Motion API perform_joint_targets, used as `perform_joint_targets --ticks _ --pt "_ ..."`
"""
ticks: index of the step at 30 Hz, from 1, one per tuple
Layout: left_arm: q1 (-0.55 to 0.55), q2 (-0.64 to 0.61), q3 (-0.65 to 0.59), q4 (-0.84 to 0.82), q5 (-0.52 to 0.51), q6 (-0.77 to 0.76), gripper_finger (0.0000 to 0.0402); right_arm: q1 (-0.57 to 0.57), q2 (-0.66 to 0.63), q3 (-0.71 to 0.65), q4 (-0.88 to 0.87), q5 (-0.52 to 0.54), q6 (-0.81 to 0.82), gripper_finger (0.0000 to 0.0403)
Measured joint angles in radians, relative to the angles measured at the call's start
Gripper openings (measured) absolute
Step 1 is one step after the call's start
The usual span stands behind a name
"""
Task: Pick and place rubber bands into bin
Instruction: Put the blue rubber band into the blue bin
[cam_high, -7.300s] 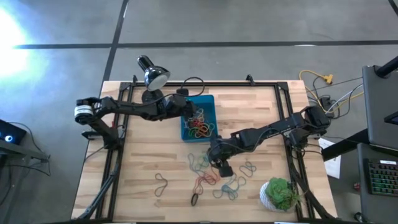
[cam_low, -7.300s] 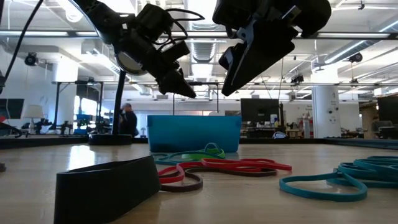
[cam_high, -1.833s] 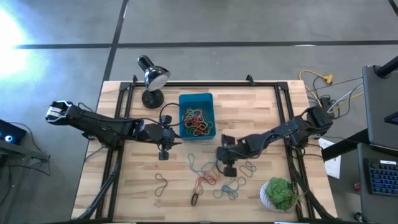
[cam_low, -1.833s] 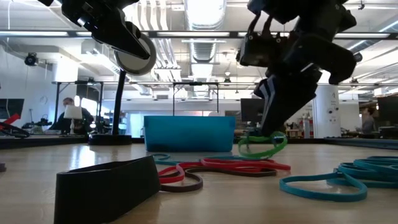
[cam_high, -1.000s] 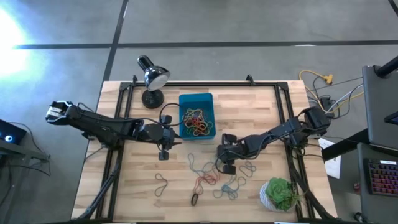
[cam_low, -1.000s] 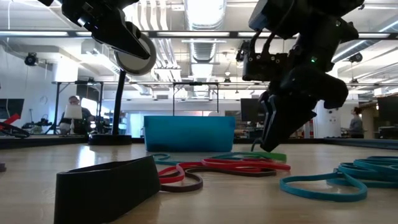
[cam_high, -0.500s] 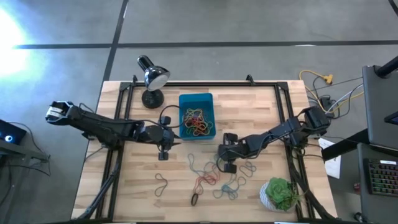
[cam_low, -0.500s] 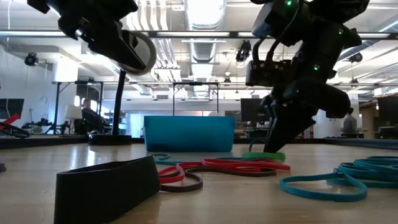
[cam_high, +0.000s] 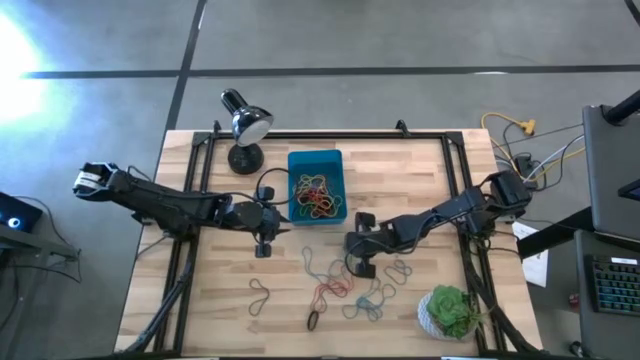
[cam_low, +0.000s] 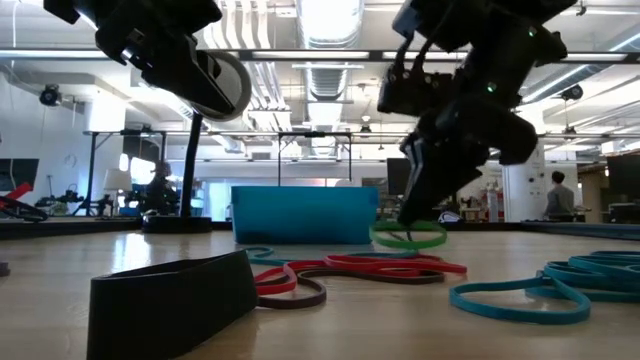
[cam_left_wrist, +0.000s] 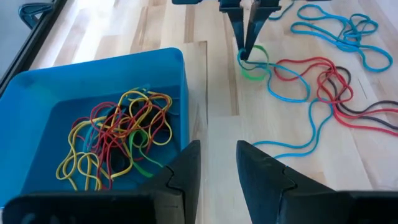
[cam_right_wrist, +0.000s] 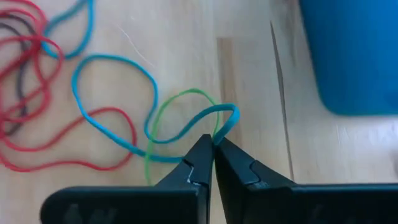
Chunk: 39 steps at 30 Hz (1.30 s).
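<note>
The teal-blue bin (cam_high: 296, 158) (cam_left_wrist: 93, 68) stands at the table's far middle, with several yellow, red and green rubber bands (cam_left_wrist: 118, 137) lying in it. More rubber bands (cam_high: 345, 285) in blue, red, brown and green lie loose on the wood near the front. Just in front of the bin's right corner, my right gripper (cam_high: 357, 262) (cam_right_wrist: 212, 144) is shut on a green rubber band (cam_low: 408, 235). My left gripper (cam_left_wrist: 211, 171) hovers open to the left of the bin, with nothing between its fingers. My right gripper pinches the green band's strand (cam_right_wrist: 216, 127) between its two fingertips, coming from above at a slant. The band hangs below the fingers as a small flat loop (cam_low: 410, 236), just above the wood. A blue band (cam_right_wrist: 229, 114) passes right at the tips; whether it is caught, I cannot tell.
A black desk lamp (cam_high: 243, 122) stands left of the bin at the far edge. A green plant in a white pot (cam_high: 450, 312) sits at the near right corner. A wide black band (cam_low: 170, 295) lies near the front edge. Black frame rails (cam_high: 185, 290) run along the table's sides.
My right gripper has shut on the green band where it lay on the table, then risen a little. The band has come up off the wood and now hangs as a loop under the fingertips. The other bands lie where they were.
</note>
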Motion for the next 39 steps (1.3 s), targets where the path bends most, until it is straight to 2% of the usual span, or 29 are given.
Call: perform_joint_targets --ticks 5,10,23,33,39 --pt "0.0 0.0 0.0 0.0 0.0 0.0 0.0088 0.011 -0.018 0.029 -0.007 -0.027 -0.026 0.0009" --pt "-0.001 0.0 0.0 0.002 0.0 0.0 0.0088 0.013 -0.037 0.045 -0.097 -0.024 -0.016 0.0009" --pt "0.0 0.0 0.0 0.009 0.001 0.0 0.0088 0.01 -0.032 0.006 -0.272 -0.024 0.163 0.0009" --pt "0.0 0.0 0.0 0.016 0.001 0.001 0.0088 0.01 -0.032 -0.01 -0.249 -0.022 0.195 0.0009" --pt "0.0 0.0 0.0 0.016 0.001 0.001 0.0088 0.01 -0.032 -0.01 -0.222 -0.021 0.188 0.0029"
